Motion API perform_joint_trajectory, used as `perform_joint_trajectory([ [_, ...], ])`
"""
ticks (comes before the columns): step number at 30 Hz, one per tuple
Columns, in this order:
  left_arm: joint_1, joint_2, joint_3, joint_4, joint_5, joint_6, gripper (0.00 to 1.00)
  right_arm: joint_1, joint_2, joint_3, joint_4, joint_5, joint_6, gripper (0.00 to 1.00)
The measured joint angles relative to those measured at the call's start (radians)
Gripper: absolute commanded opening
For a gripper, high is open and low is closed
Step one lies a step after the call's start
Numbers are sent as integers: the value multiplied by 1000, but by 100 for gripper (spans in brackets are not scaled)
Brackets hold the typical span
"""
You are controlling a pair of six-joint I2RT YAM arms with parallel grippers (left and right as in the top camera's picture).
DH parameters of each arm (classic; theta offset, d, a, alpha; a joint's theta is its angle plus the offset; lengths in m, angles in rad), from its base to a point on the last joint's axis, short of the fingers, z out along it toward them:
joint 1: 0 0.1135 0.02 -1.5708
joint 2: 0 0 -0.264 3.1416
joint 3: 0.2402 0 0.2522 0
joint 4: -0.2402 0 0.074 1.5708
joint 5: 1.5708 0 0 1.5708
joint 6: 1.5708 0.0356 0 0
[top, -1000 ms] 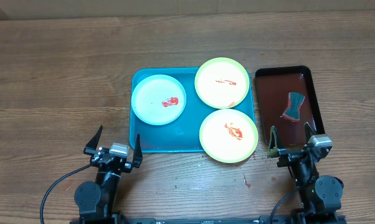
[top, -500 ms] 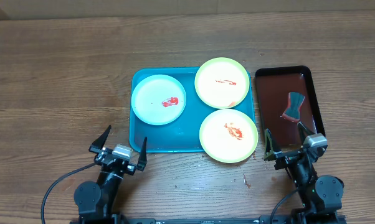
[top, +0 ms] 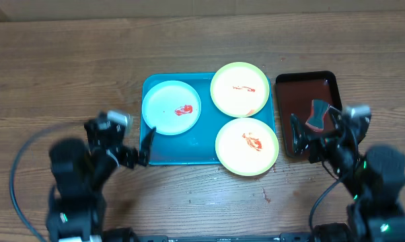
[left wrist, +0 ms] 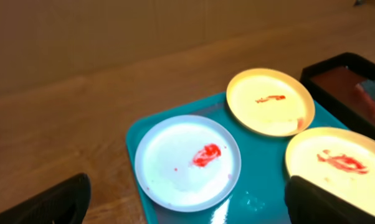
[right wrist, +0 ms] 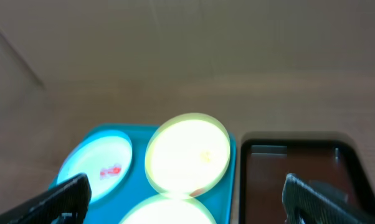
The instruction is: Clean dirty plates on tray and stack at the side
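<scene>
Just ahead of the left gripper point(top: 122, 141) lies the light blue plate point(top: 171, 107), a red smear at its centre, on the turquoise tray point(top: 189, 153). Off to that gripper's right are the far yellow-green plate point(top: 240, 89) and the near yellow-green plate point(top: 247, 146). Both are streaked with red, and the near one overhangs the tray's corner.

Within the last second both arms have lifted from their low rest at the front edge of the tabletop point(top: 68, 67) and swung forward. The right gripper point(top: 317, 138) now hangs over the near end of the dark brown-red tray point(top: 300, 87), with a dark wiping pad point(top: 318, 113) just beyond its fingertips. Both grippers stand wide open and hold nothing.

Cleaning has not begun: every plate is dirty and none is stacked. The approach suggests the right arm is going for the pad while the left heads for a plate.
</scene>
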Motion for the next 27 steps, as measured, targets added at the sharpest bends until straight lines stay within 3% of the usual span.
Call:
perform_joint_trajectory([
  [5, 0, 297, 296, -299, 8, -3, 100, 0, 268, 293, -273, -15, 2, 100],
  [8, 0, 445, 427, -404, 29, -7, 100, 0, 396, 419, -350, -38, 2, 100],
  [18, 0, 717, 489, -373, 99, -68, 100, 0, 618, 470, -373, -132, 2, 100],
  [21, 0, 768, 489, -354, 69, -138, 92, 0, 657, 470, -373, -140, 2, 98],
  [23, -2, 797, 490, -350, -2, -239, 78, 0, 678, 470, -373, -143, 0, 94],
  [27, -8, 860, 491, -352, -134, -401, 64, 0, 726, 470, -373, -150, 3, 88],
])
